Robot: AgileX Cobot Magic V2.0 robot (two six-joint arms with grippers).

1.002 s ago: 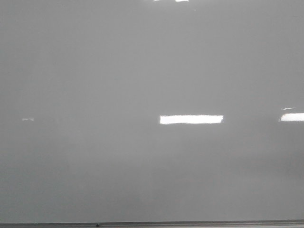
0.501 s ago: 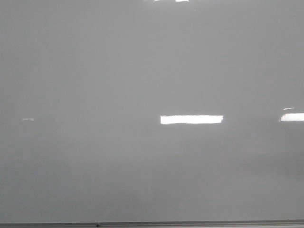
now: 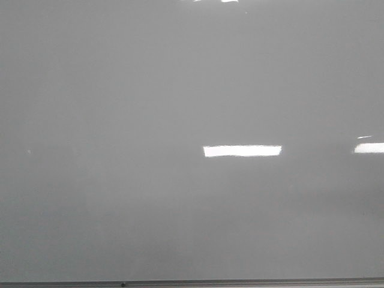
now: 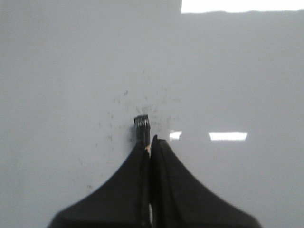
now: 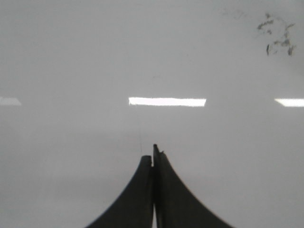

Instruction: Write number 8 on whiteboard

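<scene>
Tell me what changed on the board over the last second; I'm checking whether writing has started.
Almost nothing. In the front view the whiteboard is as blank as before, with no stroke of an 8 and neither arm in sight. The bright light reflection and the grey edge strip kept their places; only a faint glint at the left shrank to a dot.

The left pincer point(image 4: 150, 145) has its two black fingers point(image 4: 175, 190) pressed together, clamping a small dark tip point(image 4: 141, 127) that juts out beyond them. Behind it spreads the glossy pale whiteboard point(image 4: 61, 71), flecked with faint dark specks point(image 4: 142, 102) around the tip and showing bright rectangular reflections point(image 4: 228, 136).
</scene>
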